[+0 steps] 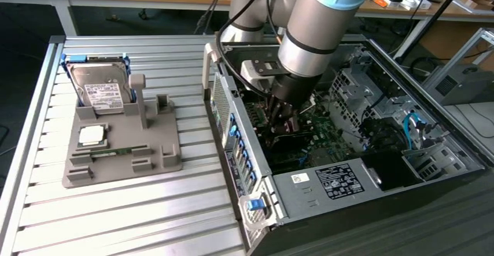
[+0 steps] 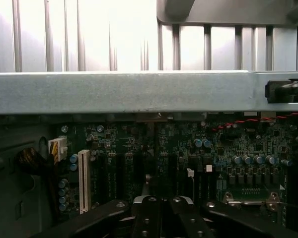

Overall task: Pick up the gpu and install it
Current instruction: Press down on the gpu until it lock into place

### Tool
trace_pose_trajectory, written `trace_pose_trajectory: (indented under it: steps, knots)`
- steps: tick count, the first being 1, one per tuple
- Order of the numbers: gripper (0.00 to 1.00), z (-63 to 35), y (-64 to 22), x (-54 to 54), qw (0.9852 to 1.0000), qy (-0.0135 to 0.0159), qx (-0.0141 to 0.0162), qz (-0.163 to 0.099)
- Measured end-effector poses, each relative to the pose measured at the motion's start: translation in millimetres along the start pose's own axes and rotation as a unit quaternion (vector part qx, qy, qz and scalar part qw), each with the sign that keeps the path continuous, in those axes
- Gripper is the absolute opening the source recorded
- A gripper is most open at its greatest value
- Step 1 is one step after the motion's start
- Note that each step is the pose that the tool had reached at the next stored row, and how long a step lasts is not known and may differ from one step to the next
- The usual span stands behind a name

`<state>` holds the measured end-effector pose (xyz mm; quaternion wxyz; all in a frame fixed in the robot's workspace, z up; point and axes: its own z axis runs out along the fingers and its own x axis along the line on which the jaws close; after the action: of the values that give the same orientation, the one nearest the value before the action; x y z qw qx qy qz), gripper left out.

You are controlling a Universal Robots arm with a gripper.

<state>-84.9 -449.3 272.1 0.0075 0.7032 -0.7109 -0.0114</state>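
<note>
Dark gpu (image 1: 290, 130) seemingly at gripper (image 1: 284, 119) inside case (image 1: 324, 181)

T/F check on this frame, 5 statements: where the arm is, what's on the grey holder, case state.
1. The gripper is down inside the open computer case. True.
2. The hard drive lies flat on the slatted table. False: it stands upright in the grey holder.
3. The case's side panel is fitted. False: the side is open, with the motherboard exposed.
4. A small narrow green memory stick lies on the grey holder. True.
5. The gripper hovers above the grey holder. False: it is inside the case, on the exterior view's right of the holder.
</note>
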Motion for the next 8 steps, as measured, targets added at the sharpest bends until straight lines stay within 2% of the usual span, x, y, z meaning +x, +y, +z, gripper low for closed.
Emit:
trace_pose_trajectory:
  steps: [2, 3, 4, 8]
  knots:
    - [0.11, -17.2, 0.5, -0.1, 1.0, 0.0018, -0.0005, 0.0]
    - [0.11, -20.7, -0.3, -0.1, 1.0, 0.002, -0.0004, 0.0]
    - [0.11, -20.9, -2.4, -0.2, 1.0, 0.002, -0.0005, 0.0]
    - [0.11, -21.6, -22.8, -0.3, 1.0, 0.0022, -0.0034, 0.0]
